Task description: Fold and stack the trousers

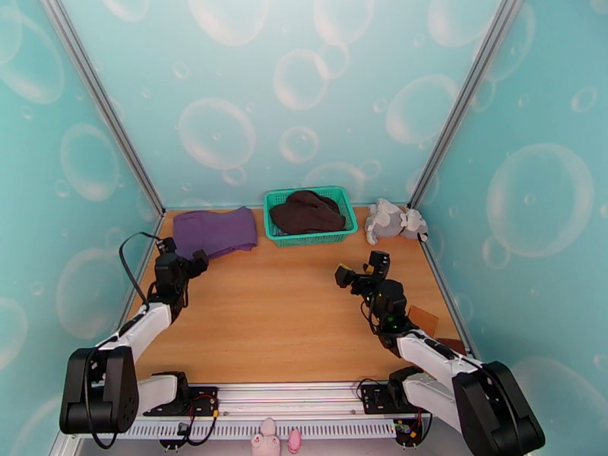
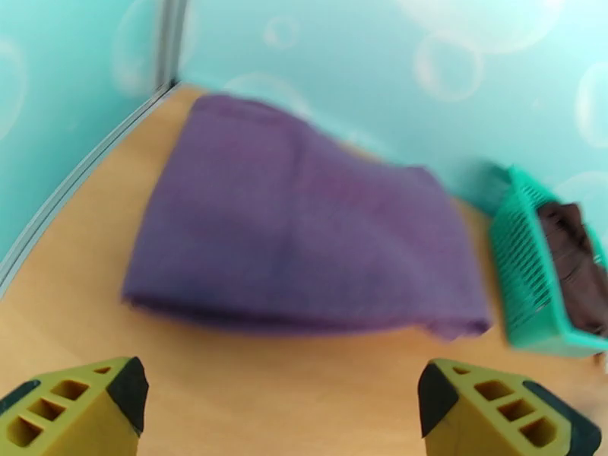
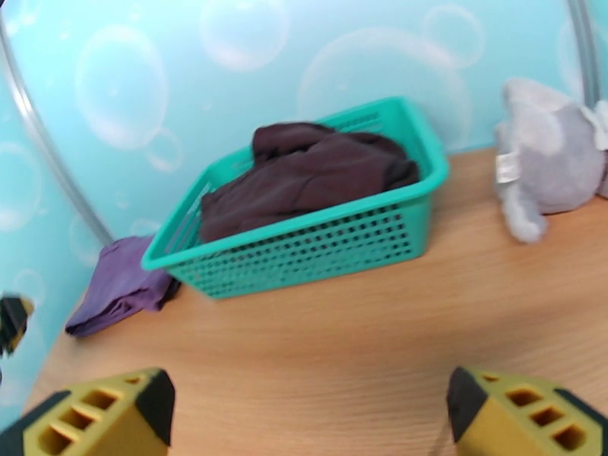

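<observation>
Trousers (image 1: 215,232), purple and folded to a flat packet, lie at 11 o'clock on the table (image 1: 281,321) in the top view. They are just beside the green basket (image 1: 311,239) at 12 o'clock, which holds a dark brown garment (image 1: 306,213). A grey plush toy (image 1: 391,220) sits at 1 o'clock. My left gripper (image 1: 184,252) hangs near the packet's near edge and my right gripper (image 1: 361,266) toward 2 o'clock, both apart from all cloth.

Left wrist view: my jaws stand spread wide and empty, with the packet squarely ahead. Its layers look even, so I judge the fold finished and nothing in need of holding.

Right wrist view: jaws likewise wide, holding nothing, facing the basket, probably the source of the next garment.

Surface: pale wood-grain laminate. Room: teal bubble-print walls joined by aluminium posts.
</observation>
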